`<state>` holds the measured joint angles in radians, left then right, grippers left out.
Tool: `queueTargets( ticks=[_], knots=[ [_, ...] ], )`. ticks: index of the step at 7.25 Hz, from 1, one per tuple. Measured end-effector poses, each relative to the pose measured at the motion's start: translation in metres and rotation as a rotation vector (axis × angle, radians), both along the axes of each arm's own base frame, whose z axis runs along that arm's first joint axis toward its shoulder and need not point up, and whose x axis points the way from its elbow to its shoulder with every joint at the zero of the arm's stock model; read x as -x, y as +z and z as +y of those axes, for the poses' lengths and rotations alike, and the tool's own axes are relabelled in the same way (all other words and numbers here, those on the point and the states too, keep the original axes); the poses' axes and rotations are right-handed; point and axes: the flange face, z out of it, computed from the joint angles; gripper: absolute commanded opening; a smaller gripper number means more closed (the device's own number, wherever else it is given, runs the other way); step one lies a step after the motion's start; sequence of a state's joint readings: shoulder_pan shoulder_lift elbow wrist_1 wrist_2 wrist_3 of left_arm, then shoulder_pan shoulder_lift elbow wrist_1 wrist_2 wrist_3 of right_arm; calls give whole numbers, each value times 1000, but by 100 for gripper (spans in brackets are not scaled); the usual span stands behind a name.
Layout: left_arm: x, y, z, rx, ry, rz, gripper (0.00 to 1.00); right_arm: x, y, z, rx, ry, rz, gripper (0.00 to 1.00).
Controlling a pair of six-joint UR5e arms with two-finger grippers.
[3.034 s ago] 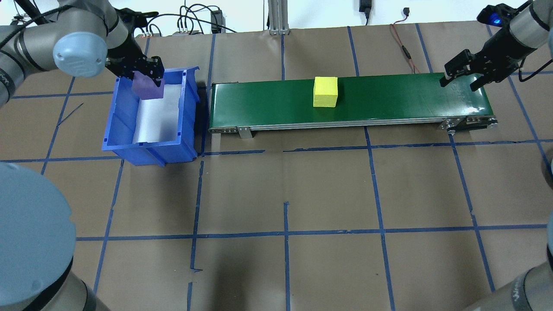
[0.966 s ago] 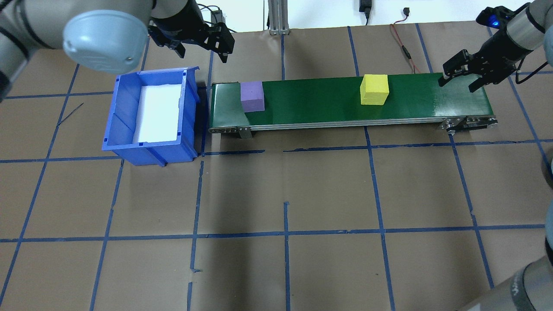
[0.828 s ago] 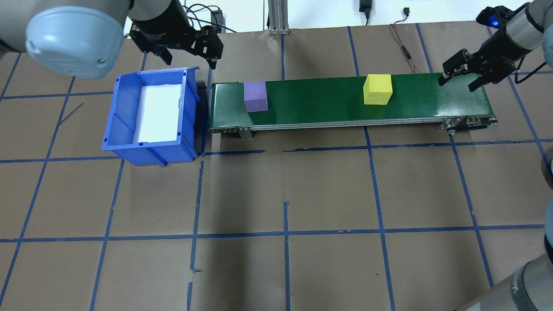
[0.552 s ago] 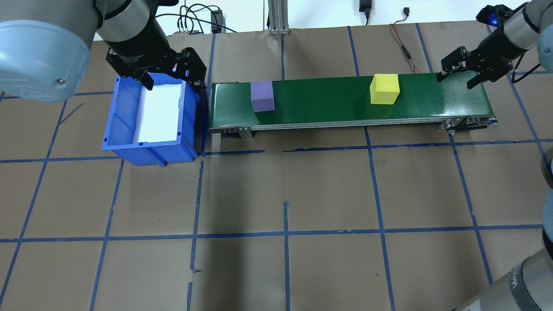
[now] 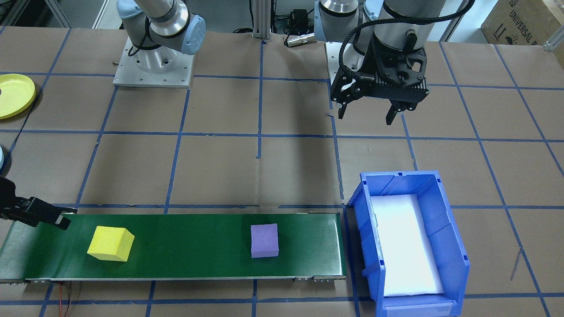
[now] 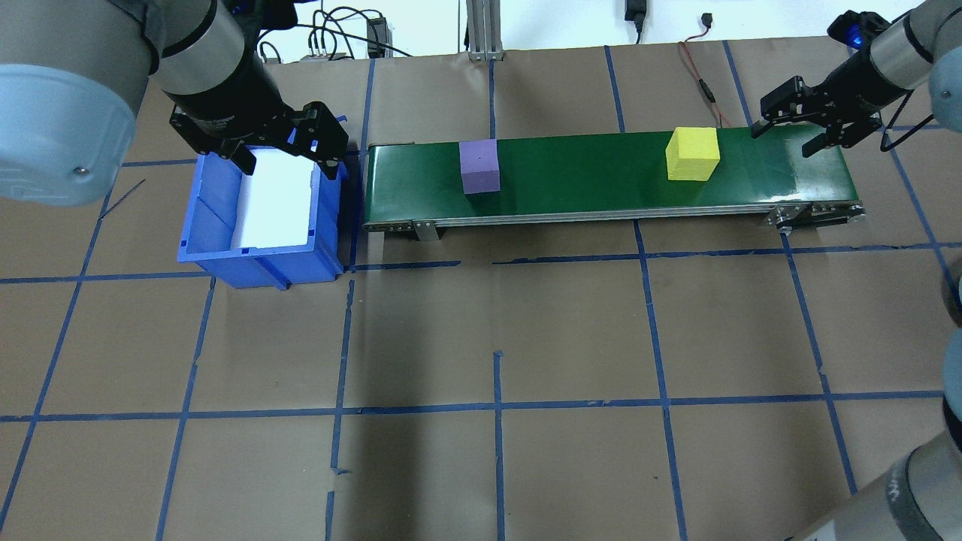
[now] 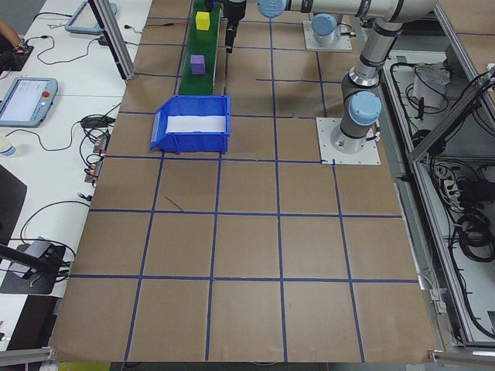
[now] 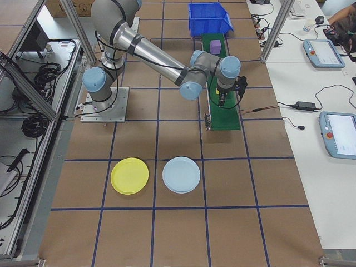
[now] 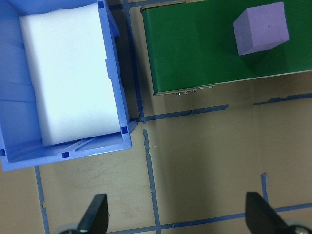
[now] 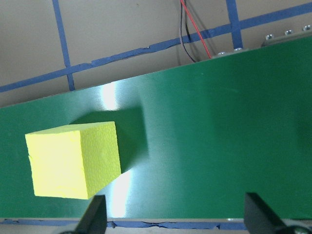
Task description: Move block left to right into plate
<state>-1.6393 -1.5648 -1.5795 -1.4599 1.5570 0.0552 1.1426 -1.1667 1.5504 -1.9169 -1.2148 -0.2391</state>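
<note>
Brown-papered surface point(image 6: 496, 315), blue tape grid. Since a second ago both blocks have ridden further along the green conveyor point(image 6: 601, 180): yellow block point(image 6: 692, 154) now near its right end, purple block point(image 6: 479, 167) in its left part. Left tool point(image 6: 282, 146), released and empty, has swung back over the floor beside the blue bin point(image 6: 207, 225). Right tool point(image 6: 815, 128), fingers spread, waits just beyond the yellow block. Judgement: pickup imminent; yellow plate point(image 8: 129, 176) and pale blue plate point(image 8: 181, 175) sit well apart from the belt.

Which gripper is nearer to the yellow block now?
Right. The right gripper hangs open over the belt's end, just beyond the yellow block. The left gripper is far off, over the floor beside the blue bin.
</note>
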Motion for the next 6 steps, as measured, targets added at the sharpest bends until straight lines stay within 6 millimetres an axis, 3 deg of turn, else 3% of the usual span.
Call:
queueTargets(
  ticks=[6],
  knots=[
    [0,6,3,6,5,0,100,2,-15,-7,14,-3,-9,100]
  ],
)
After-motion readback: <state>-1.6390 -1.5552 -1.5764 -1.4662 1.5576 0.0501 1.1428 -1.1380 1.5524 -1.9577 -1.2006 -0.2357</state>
